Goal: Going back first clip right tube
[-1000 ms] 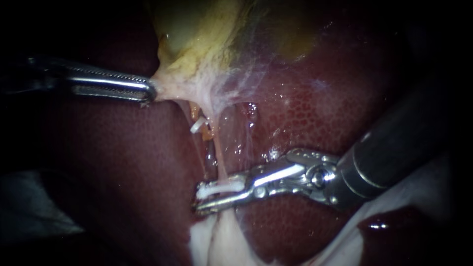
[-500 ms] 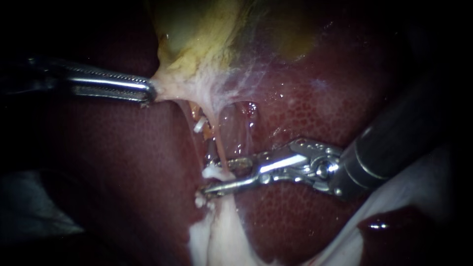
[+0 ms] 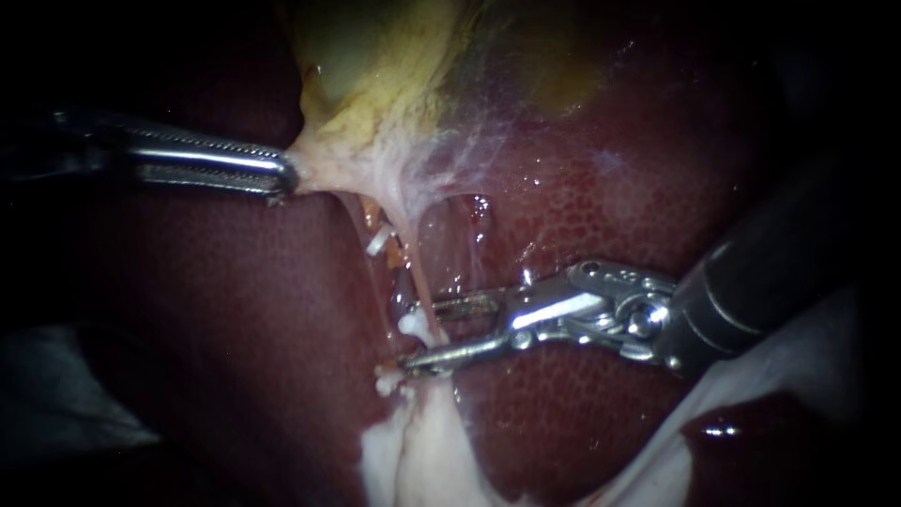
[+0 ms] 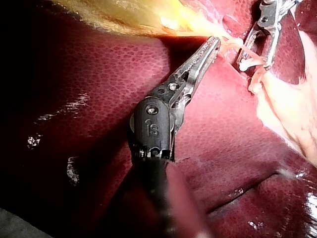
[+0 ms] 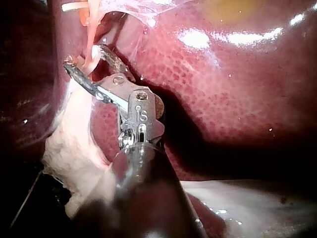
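Right instrument (image 3: 422, 335) sat with its jaws apart, gripping nothing, and the tube passed through the gap. Left instrument (image 3: 282, 175) was clamped on the pale neck tissue of the gallbladder (image 3: 375, 66), off to the view's left, with the strands below it taut.

Liver (image 3: 610, 197) lay behind everything, dark red and bare. Right tube (image 3: 416, 277) ran from the gallbladder neck down to the pale tissue (image 3: 413, 460) at the bottom. I took it to be the one meant, though the strands were thin and overlapped. Its long axis was near vertical in the endoscope view, roughly square to my jaws.

Clip (image 3: 411, 324) was white and seated on that tube, inside the gap and nearer the upper jaw. A second white clip (image 3: 375, 241) sat higher, on the neighbouring strand to the left, clear of my jaws.

Key relation: the lower jaw tip reached past the tube to its left side, so tube and clip lay between the tips and the hinge. My shaft came in from the right, so I judged the way out to be straight back along the shaft, square to the tube. The gap needed to be wide enough to pass the clip. Any slide along the tube risked dragging it.
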### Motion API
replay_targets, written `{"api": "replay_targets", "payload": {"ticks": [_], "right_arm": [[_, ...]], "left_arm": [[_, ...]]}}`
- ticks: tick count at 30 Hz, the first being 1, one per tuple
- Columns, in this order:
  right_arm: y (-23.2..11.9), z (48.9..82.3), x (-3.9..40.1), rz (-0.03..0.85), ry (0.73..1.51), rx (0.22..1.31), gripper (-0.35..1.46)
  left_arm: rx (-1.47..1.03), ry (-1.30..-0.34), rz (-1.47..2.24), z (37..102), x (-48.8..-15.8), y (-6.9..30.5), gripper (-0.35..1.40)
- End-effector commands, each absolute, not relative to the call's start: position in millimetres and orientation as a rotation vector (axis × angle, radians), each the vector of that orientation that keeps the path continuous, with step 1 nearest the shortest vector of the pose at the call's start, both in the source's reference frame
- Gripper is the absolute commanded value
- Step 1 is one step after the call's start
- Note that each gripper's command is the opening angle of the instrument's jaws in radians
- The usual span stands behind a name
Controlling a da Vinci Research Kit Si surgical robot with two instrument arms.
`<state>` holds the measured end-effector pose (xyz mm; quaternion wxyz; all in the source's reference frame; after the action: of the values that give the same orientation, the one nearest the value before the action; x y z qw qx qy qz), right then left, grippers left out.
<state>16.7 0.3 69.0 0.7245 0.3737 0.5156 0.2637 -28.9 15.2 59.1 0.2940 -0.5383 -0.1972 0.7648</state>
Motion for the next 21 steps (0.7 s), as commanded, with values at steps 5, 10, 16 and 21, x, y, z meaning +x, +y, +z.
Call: {"api": "replay_targets", "payload": {"ticks": [5,10,16,21], "right_arm": [[-1.5,69.0,17.6,0.550,1.161,0.864,0.50],[-2.6,68.5,19.0,0.528,1.170,0.887,0.50],[-2.8,68.2,19.3,0.523,1.183,0.899,0.50],[-2.9,68.3,19.5,0.496,1.191,0.903,0.50]], "left_arm": [[-1.433,-0.525,2.036,59.1,-28.8,15.2,-0.35],[-1.434,-0.525,2.037,59.1,-28.8,15.1,-0.35],[-1.435,-0.528,2.037,59.2,-28.9,15.1,-0.35],[-1.435,-0.527,2.037,59.2,-28.9,15.1,-0.35]]}}
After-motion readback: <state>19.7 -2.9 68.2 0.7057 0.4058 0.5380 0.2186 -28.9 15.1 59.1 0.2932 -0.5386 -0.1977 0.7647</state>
